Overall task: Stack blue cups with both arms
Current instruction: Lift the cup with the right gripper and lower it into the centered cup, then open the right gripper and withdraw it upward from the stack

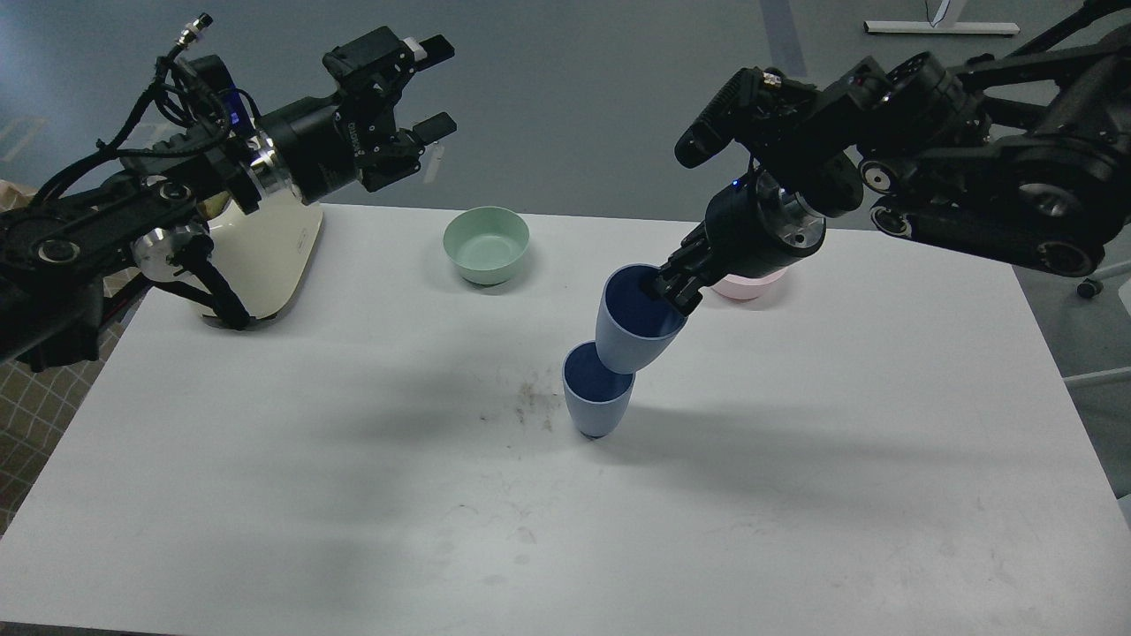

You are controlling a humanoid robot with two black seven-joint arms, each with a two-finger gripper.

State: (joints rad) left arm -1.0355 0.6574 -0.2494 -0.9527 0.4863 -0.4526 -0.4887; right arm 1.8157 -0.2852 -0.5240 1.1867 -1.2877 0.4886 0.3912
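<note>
One blue cup (594,402) stands upright on the white table (353,495) near its middle. My right gripper (670,287) is shut on the rim of the second blue cup (629,331). It holds that cup tilted, mouth up, with its base just over the standing cup's mouth at the right side. Whether the two cups touch I cannot tell. My left gripper (433,88) is open and empty, held high over the table's far left, well away from both cups.
A mint-green bowl (486,245) sits at the back centre. A pink bowl (747,287) at the back right is mostly hidden behind my right arm. A cream-white appliance (265,256) stands at the far left under my left arm.
</note>
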